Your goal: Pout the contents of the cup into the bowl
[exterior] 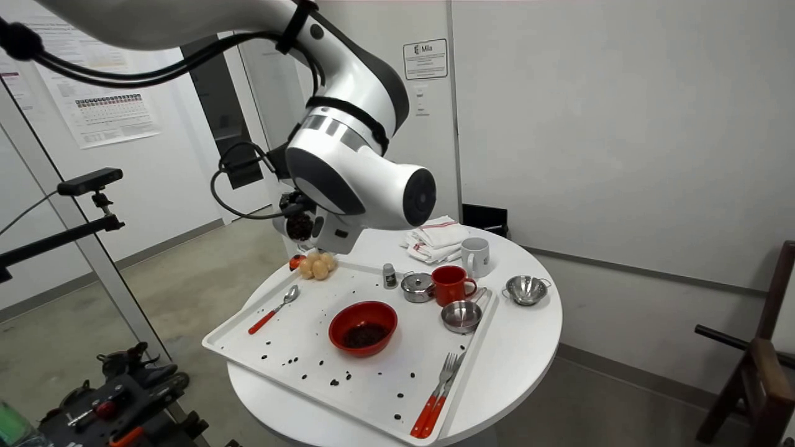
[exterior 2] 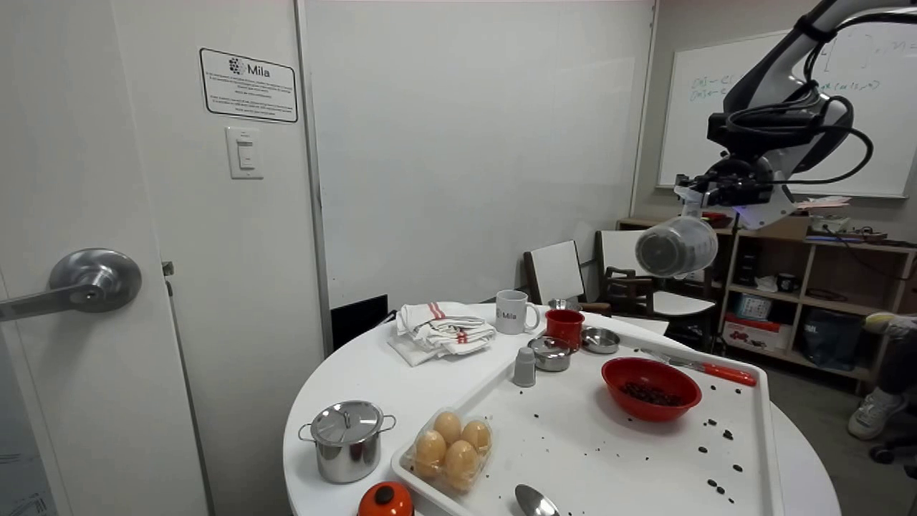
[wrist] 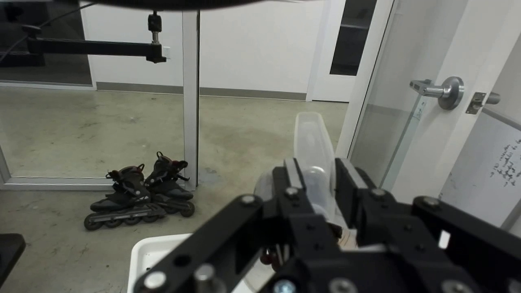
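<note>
A white robot arm (exterior: 351,84) is held high near a white tray (exterior: 295,328), on which the red bowl (exterior 2: 640,368) is set. In the gripper (wrist: 318,173), the translucent cup (exterior 2: 677,248) is clamped by its handle (wrist: 311,136) and tipped on its side; its fill cannot be told. For a clean pour, it should be brought low over the bowl's centre, then rolled slowly mouth-down. A pack of eggs (exterior 2: 451,446) and a red mug (exterior 2: 564,327) should be given room. Dark beans (exterior 2: 648,394) are seen in bowl and on tray.
</note>
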`<state>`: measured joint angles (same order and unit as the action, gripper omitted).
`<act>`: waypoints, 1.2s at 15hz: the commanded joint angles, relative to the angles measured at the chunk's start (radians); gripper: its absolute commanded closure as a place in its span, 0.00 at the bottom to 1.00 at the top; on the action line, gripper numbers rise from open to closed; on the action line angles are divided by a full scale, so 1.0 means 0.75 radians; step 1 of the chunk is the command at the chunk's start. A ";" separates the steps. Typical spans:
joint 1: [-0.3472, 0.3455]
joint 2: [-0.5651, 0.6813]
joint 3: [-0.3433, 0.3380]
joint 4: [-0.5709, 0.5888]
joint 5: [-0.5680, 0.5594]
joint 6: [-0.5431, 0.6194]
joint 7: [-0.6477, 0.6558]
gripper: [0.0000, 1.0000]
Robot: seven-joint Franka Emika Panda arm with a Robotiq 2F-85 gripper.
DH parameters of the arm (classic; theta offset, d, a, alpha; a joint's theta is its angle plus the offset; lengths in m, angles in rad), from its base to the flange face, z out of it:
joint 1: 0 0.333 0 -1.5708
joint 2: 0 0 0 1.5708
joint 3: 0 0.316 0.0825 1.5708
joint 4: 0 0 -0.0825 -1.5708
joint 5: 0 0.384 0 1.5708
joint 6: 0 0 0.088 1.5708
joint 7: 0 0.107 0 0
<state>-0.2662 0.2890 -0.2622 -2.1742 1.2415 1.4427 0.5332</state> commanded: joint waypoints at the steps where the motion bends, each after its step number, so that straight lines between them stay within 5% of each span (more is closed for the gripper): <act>1: -0.007 -0.004 -0.012 -0.015 0.031 -0.060 -0.024 0.89; 5: 0.069 -0.078 -0.003 -0.062 -0.034 0.121 -0.012 0.89; 6: 0.024 -0.004 -0.010 -0.002 -0.012 0.029 -0.003 0.75; 9: 0.062 -0.022 0.002 -0.020 -0.018 0.097 -0.003 0.75; 10: 0.067 -0.027 0.003 -0.023 -0.018 0.103 -0.003 0.89; 18: 0.065 0.117 0.009 0.081 0.010 0.126 0.090 0.89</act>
<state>-0.2152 0.3350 -0.2591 -2.1600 1.2380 1.5425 0.5694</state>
